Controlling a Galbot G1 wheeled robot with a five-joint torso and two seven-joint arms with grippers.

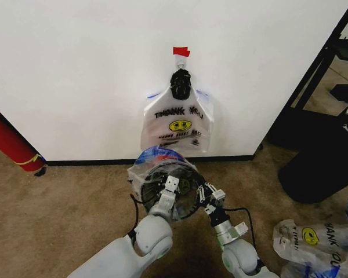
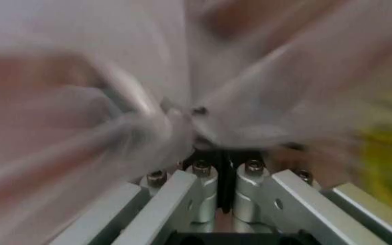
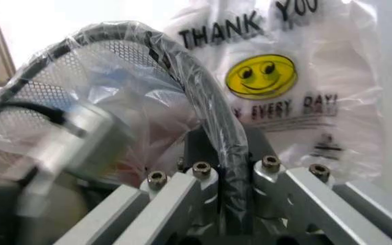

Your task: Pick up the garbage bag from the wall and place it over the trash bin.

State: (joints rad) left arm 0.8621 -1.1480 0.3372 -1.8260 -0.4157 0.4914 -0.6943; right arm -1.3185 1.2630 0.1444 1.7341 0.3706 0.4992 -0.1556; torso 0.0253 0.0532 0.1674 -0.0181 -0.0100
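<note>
The trash bin stands on the carpet just below the wall. A garbage bag lies draped over its top, with blue trim showing at the far rim. My left gripper sits over the bin's opening, shut on a pinch of the bag's film. At the bin's right edge my right gripper is shut on the black rim, which is wrapped in plastic. More identical bags hang from the black hook under the red tape.
A red cylinder leans at the left by the baseboard. A black frame and base stand to the right. Several loose bags lie on the carpet at the lower right.
</note>
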